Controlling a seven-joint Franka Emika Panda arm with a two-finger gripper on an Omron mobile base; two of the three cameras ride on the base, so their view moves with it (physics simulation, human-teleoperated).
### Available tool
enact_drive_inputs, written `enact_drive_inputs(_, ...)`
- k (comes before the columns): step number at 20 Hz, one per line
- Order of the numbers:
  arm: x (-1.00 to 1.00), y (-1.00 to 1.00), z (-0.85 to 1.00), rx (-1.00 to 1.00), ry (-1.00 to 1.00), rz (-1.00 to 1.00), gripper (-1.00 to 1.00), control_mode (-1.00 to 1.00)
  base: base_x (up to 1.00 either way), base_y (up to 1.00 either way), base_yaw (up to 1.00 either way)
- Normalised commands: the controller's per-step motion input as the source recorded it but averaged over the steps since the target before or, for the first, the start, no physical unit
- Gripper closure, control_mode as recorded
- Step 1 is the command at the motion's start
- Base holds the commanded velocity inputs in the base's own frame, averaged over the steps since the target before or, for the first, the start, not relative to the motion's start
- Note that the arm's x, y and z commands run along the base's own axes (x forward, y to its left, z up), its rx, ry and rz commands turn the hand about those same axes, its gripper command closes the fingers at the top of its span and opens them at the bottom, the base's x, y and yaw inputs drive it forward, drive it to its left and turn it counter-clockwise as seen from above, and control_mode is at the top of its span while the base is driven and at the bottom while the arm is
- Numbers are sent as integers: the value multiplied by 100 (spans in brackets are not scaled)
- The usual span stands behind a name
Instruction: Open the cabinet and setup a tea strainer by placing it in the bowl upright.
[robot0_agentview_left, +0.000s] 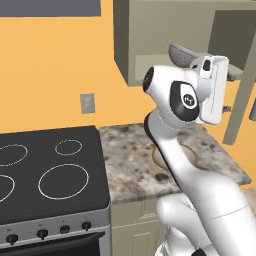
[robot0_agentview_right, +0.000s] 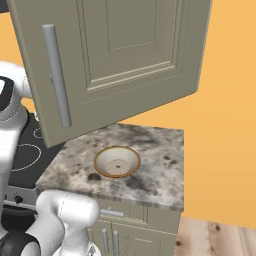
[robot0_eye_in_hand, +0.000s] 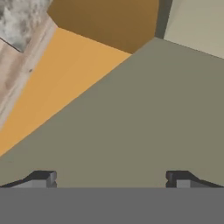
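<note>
Cabinet (robot0_agentview_right: 135, 60) door is open; your wide-open, empty gripper (robot0_eye_in_hand: 109, 177) now pushes it wider to get at the tea strainer (robot0_agentview_left: 181, 54).
Reach to the cabinet shelf edge, then carry it to the bowl (robot0_agentview_right: 117, 161) on the counter (robot0_agentview_right: 160, 155).

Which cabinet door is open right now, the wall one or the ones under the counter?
The wall cabinet is open: its panelled door with the long silver handle swings out above the bowl. The lower counter cabinets are shut.

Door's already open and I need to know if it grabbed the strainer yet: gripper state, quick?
Gripper: open, jaws spread wide, nothing held between them.
</note>
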Motion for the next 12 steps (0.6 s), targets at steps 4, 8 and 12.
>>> enact_drive_inputs(4, -1, -95, 0, 0, -8, -18, -100, -100, 0, 0, 0)
enact_drive_inputs(8, -1, -100, 0, 1, -9, -17, -100, -100, 0, 0, 0)
enact_drive_inputs(12, -1, -100, 0, 7, -11, -4, -100, -100, 0, 0, 0)
